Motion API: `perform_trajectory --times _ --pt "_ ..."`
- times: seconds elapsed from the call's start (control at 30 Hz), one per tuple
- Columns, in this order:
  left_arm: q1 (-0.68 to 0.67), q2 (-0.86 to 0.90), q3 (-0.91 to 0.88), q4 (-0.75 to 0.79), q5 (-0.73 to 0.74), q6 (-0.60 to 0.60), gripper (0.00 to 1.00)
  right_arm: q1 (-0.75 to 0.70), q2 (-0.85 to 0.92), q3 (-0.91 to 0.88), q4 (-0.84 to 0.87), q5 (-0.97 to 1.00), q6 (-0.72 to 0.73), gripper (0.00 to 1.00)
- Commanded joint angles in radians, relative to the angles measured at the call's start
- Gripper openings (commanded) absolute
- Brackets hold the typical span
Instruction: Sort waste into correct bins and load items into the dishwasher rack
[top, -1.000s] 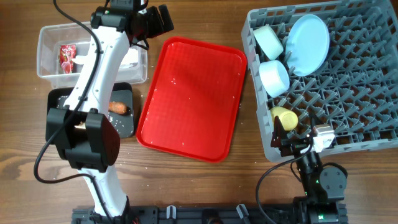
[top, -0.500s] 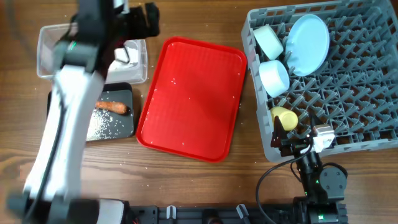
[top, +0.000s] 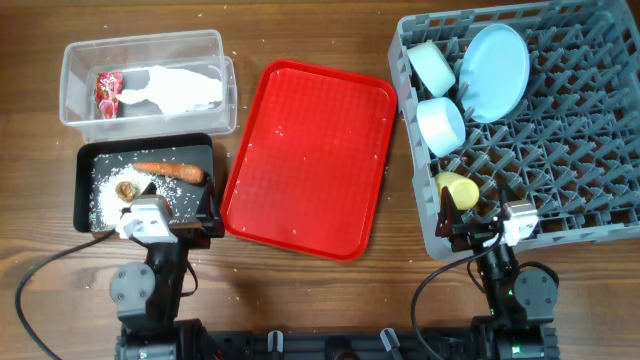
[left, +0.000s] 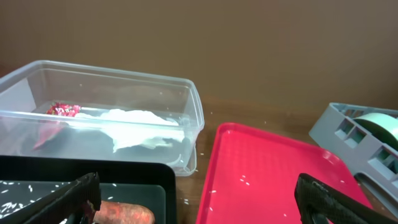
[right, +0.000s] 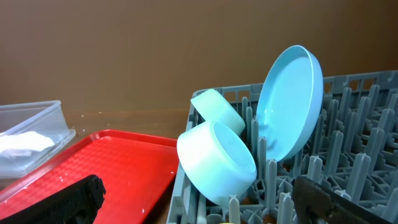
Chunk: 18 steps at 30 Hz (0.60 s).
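Carrot (top: 170, 171) is lying across the black tray (top: 84, 190), just ahead of the left gripper (left: 198, 186), whose fingers are standing spread wide with nothing between them. That gripper is hanging at the tray's near edge, beside the near left corner of the red serving tray (top: 300, 150). In the same black tray, a small brown lump (top: 126, 189) is resting next to the carrot among loose rice grains (top: 105, 200). Beyond it, the clear tub (top: 70, 60) is holding the red wrapper (top: 106, 88) at its left end and the white napkin (top: 175, 90) stretching across its middle. A few white grains are also lying on the red serving tray.

The right gripper (right: 199, 190) is hanging parted and empty too, at the near left corner of the dishwasher rack (top: 560, 180). Closest to it, the yellow cup (top: 458, 187) is sitting among the pegs. Farther in, the light blue bowl (top: 441, 124) is lying on its side with the pale green bowl (top: 432, 62) behind it. The light blue plate (top: 497, 70) is standing on edge just to their right.
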Motion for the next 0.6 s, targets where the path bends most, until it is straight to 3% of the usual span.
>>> perform_trajectory --times 0.0,0.57 --pt "-0.028 -0.115 -0.065 0.007 -0.049 0.012 1.00 -0.005 -0.007 -0.002 0.003 -0.013 -0.011 1.00" --pt "-0.043 -0.153 -0.138 0.003 -0.093 0.008 1.00 -0.005 -0.007 -0.002 0.003 -0.013 -0.010 1.00"
